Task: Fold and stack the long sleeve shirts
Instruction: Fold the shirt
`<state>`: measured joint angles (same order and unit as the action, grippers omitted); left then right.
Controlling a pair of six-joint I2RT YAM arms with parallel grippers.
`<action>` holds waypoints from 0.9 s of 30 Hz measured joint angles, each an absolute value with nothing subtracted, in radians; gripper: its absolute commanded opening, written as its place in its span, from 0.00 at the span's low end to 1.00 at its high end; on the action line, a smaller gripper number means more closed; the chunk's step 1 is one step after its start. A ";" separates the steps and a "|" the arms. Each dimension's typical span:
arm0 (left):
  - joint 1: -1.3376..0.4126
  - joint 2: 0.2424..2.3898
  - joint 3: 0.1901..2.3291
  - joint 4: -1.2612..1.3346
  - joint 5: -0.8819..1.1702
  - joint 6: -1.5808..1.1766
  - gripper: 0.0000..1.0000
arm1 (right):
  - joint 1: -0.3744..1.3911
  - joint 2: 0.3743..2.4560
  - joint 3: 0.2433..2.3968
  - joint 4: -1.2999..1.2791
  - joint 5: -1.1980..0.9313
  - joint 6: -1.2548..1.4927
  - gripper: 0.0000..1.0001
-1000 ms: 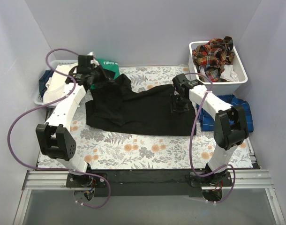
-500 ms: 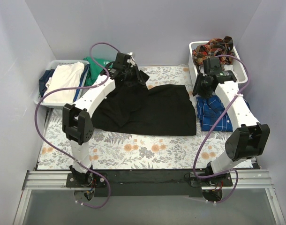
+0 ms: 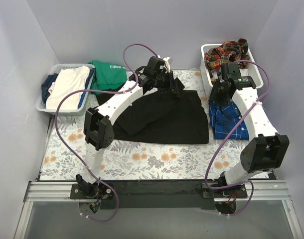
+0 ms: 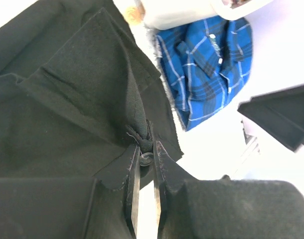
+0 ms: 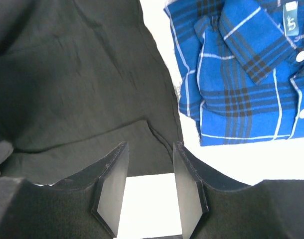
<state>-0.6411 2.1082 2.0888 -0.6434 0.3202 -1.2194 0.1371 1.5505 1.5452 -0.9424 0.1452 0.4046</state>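
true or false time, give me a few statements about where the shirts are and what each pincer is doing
1. The left pincer is shut on a fold of the black shirt. True.
2. The right pincer is gripping the blue plaid shirt. False: its jaws stand open and hold nothing; that shirt lies folded off to one side of it.
3. The red-orange plaid shirts sit in the white bin at the far right. True.
4. The blue plaid shirt lies on top of the black shirt. False: it lies beside it, to its right.
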 measured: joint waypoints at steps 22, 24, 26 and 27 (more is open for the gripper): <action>-0.251 1.717 1.459 -0.730 -0.003 -1.279 0.63 | 0.299 1.630 1.371 -0.874 -0.119 0.318 0.52; -0.208 1.655 1.364 -0.741 -0.028 -1.287 0.63 | 0.324 1.665 1.332 -0.848 -0.148 0.327 0.51; -0.181 1.628 1.289 -0.759 -0.043 -1.301 0.61 | 0.331 1.700 1.297 -0.835 -0.170 0.336 0.51; -0.166 1.626 1.259 -0.763 -0.042 -1.309 0.61 | 0.330 1.713 1.287 -0.833 -0.174 0.338 0.51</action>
<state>-0.1658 1.6264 1.2591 -0.7628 -0.0418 -1.3094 0.3302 1.7126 1.2873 -0.8333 -0.1741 0.3378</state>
